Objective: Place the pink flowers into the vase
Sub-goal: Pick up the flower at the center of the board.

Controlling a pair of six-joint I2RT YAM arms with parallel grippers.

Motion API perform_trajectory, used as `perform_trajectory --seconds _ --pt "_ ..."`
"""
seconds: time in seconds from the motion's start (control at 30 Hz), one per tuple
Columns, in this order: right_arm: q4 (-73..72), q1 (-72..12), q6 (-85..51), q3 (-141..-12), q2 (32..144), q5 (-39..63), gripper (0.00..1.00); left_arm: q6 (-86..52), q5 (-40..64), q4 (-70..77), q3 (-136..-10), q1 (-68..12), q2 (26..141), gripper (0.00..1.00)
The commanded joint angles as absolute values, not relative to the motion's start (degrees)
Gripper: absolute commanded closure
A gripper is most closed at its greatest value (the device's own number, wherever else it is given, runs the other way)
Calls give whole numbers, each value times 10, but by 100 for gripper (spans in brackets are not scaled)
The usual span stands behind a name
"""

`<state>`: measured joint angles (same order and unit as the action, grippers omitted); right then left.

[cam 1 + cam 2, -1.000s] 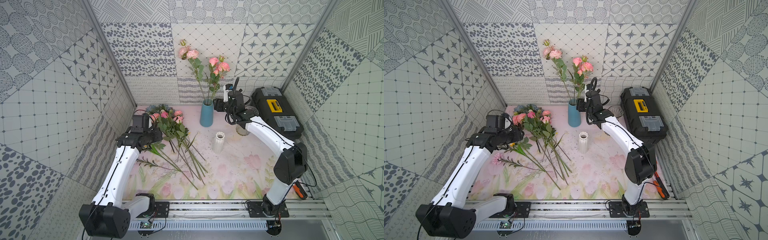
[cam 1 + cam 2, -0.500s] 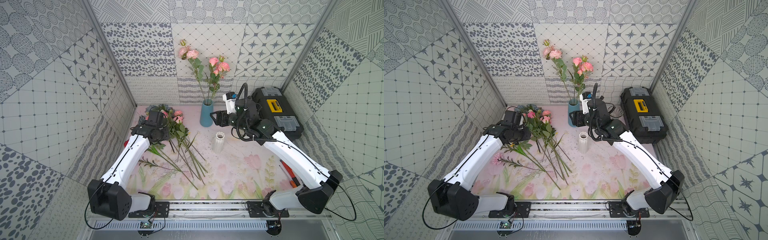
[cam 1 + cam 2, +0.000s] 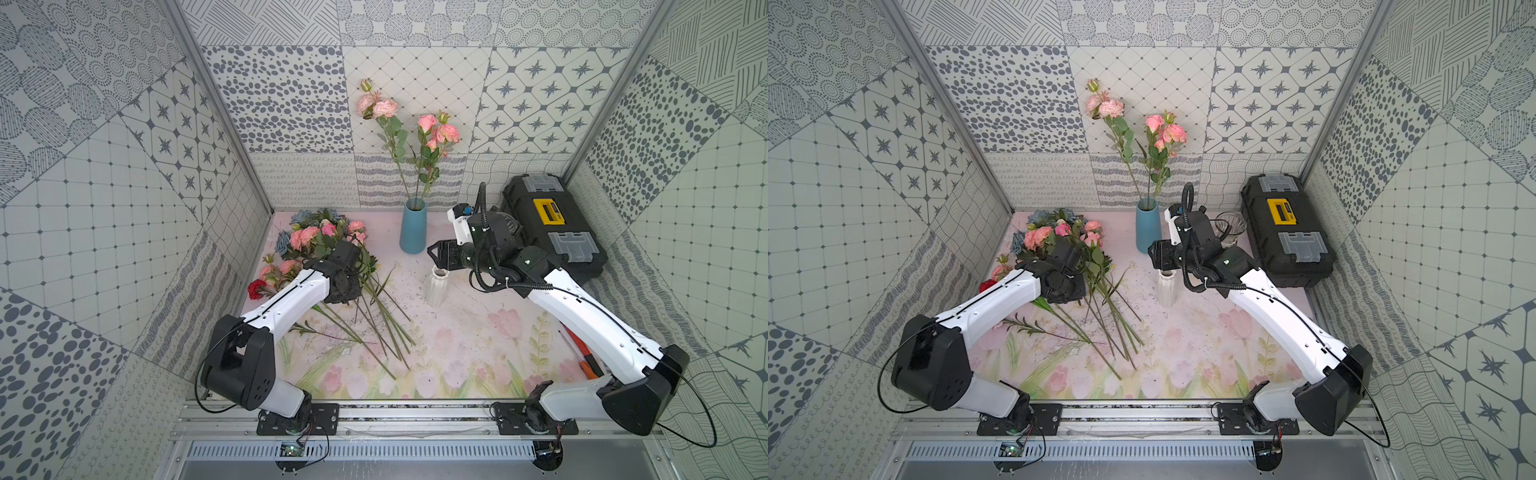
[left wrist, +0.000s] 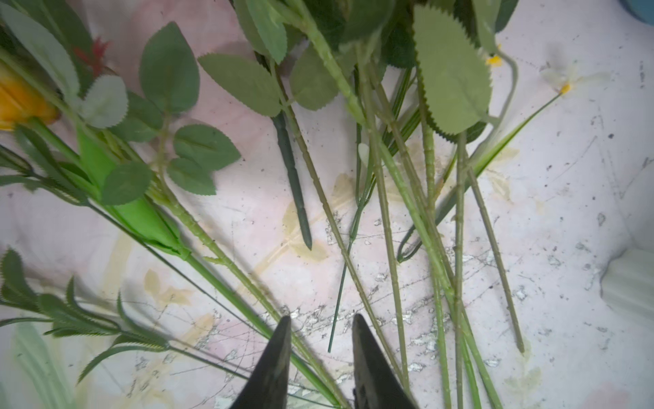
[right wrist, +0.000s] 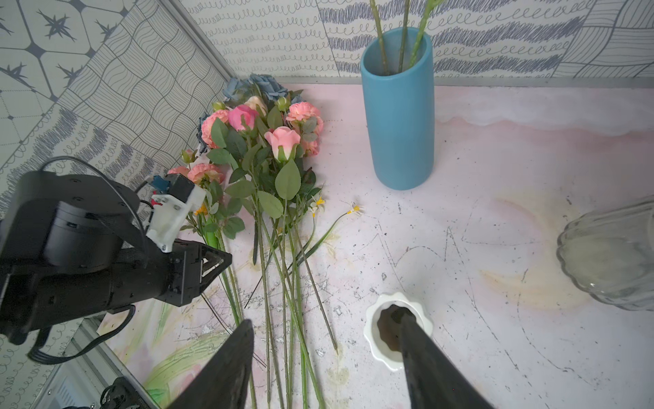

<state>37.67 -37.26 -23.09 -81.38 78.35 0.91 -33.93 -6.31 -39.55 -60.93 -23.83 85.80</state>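
Top views: pink flowers [image 3: 438, 132] are seen standing upright in the blue vase [image 3: 413, 232] against the back wall. More pink flowers [image 3: 303, 237] are heaped on the floral mat [image 3: 457, 353] at the back left. They are mixed with blue-grey flowers [image 3: 301, 217] and a red carnation [image 3: 257, 289], and their stems are fanned toward the front. The left arm [image 3: 291, 295] is reached over those stems. The right gripper [image 3: 433, 255] is held just beside the blue vase and above a white ribbed vase [image 3: 436, 286]. A black toolbox [image 3: 552, 224] is set at the back right, with a glass vase [image 3: 1229, 224] just beside it.

Left wrist view: the left gripper [image 4: 320, 324] is shown partly closed, its dark fingertips [image 4: 279, 340] kept a narrow gap apart, low over the mat. Green stems are seen running through that gap, but they are thinner than the gap and no pinch is visible. Which blooms those stems belong to cannot be told.

Right wrist view: the right gripper is spread wide and nothing is held. One finger is seen over the mouth of the white ribbed vase. Three stems are counted inside the blue vase, and the heaped pink blooms are found between that vase and the left gripper.
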Motion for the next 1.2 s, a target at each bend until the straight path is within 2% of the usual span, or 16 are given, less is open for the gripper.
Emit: perform_trajectory --seconds 0.0,0.33,0.53,0.9,1.07,1.17 --pt "364 -372 -230 -814 771 23 34 -383 -13 -289 -584 -251 870 67" --pt "361 -370 -229 -803 766 24 34 -384 25 -212 -569 -251 915 67" --pt "358 -370 -236 -797 766 27 34 -379 13 -208 -577 -251 940 69" --pt "350 -369 -243 -791 766 28 34 -373 -15 -213 -570 -252 939 94" --pt "345 -370 -249 -791 772 33 34 -372 -43 -251 -583 -256 893 100" --pt "345 -370 -249 -793 772 32 34 -371 -88 -312 -610 -272 863 100"
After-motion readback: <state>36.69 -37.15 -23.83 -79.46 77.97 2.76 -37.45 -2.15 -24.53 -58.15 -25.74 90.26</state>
